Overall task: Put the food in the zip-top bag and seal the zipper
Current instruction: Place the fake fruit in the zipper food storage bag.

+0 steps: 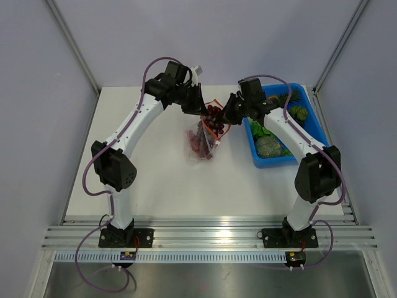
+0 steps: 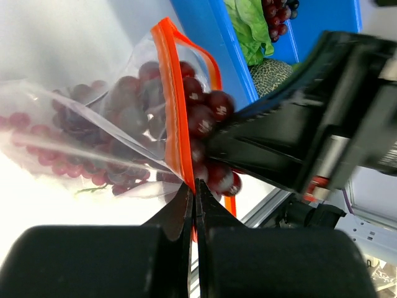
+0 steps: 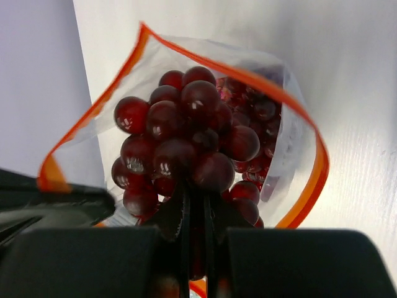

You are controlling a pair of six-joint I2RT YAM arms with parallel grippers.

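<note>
The clear zip-top bag (image 1: 201,139) lies mid-table with its mouth lifted, and grapes show inside it (image 2: 74,130). My left gripper (image 2: 196,184) is shut on the orange-red zipper (image 2: 175,112) and holds the mouth open. My right gripper (image 3: 197,186) is shut on a dark red grape bunch (image 3: 180,133) and holds it at the bag's mouth (image 1: 215,118), partly inside the orange-red rim (image 3: 313,161). More food, namely green leafy pieces (image 1: 259,131), a netted green fruit (image 1: 268,147) and another grape bunch (image 2: 277,11), lies in the blue bin.
The blue bin (image 1: 308,118) stands at the right of the table, partly under the right arm. Grey walls and metal frame posts close in the back and sides. A metal rail (image 1: 205,239) runs along the near edge.
</note>
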